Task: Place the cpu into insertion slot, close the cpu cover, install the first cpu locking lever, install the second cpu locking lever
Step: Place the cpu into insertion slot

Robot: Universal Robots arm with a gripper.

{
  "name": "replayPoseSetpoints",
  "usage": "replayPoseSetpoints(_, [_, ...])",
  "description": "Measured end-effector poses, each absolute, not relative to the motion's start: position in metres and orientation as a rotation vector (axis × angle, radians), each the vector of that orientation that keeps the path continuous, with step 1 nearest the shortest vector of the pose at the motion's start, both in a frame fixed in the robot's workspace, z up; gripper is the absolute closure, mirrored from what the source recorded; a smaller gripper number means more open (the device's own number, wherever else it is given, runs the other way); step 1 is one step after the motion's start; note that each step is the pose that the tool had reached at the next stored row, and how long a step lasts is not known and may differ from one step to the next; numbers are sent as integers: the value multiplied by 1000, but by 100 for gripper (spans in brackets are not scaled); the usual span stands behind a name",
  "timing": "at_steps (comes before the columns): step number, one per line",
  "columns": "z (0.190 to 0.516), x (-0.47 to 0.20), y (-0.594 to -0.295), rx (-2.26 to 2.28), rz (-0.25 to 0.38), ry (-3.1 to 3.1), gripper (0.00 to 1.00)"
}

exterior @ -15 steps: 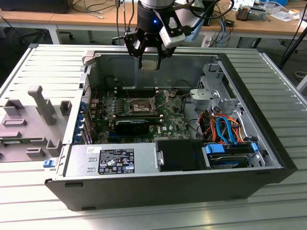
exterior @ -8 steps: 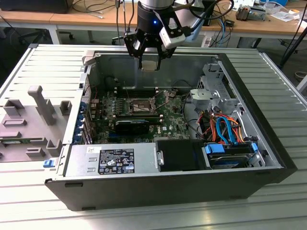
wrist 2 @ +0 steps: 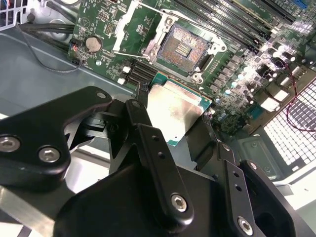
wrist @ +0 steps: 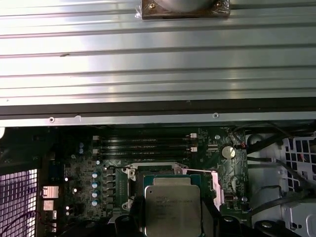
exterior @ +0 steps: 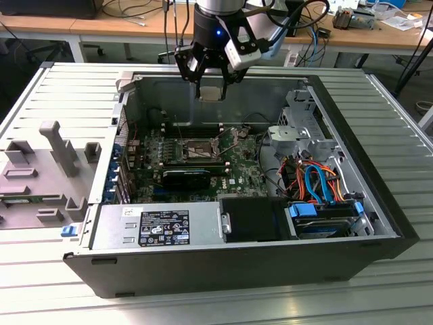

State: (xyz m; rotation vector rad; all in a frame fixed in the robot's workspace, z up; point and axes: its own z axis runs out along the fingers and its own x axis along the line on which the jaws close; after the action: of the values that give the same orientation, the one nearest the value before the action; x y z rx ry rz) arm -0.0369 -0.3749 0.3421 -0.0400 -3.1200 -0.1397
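My gripper [exterior: 211, 84] hangs over the far wall of the open computer case, shut on the cpu [exterior: 212, 93], a silvery square chip on a green base. In the second wrist view the black fingers [wrist 2: 146, 132] clamp the cpu [wrist 2: 175, 109] by two opposite edges. The insertion slot [wrist 2: 185, 48] lies open below and ahead of it, with its pin field bare. The cpu cover [wrist 2: 127, 27] stands raised at one side of the slot, and thin wire levers are swung away from it. In the first wrist view the cpu [wrist: 173, 205] partly hides the insertion slot [wrist: 148, 174].
Long black memory slots [wrist: 148, 143] run beside the socket. A labelled silvery grey box [exterior: 169, 227] fills the case's near side. A grey drive cage [exterior: 306, 128] and coloured cables [exterior: 318, 183] sit at the exterior view's right. A grey fixture [exterior: 54, 162] lies outside the case.
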Motion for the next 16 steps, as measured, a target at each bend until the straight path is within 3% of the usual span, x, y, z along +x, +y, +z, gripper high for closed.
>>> replayPoseSetpoints(16, [337,-37,-375,-40,-136,-3120,45])
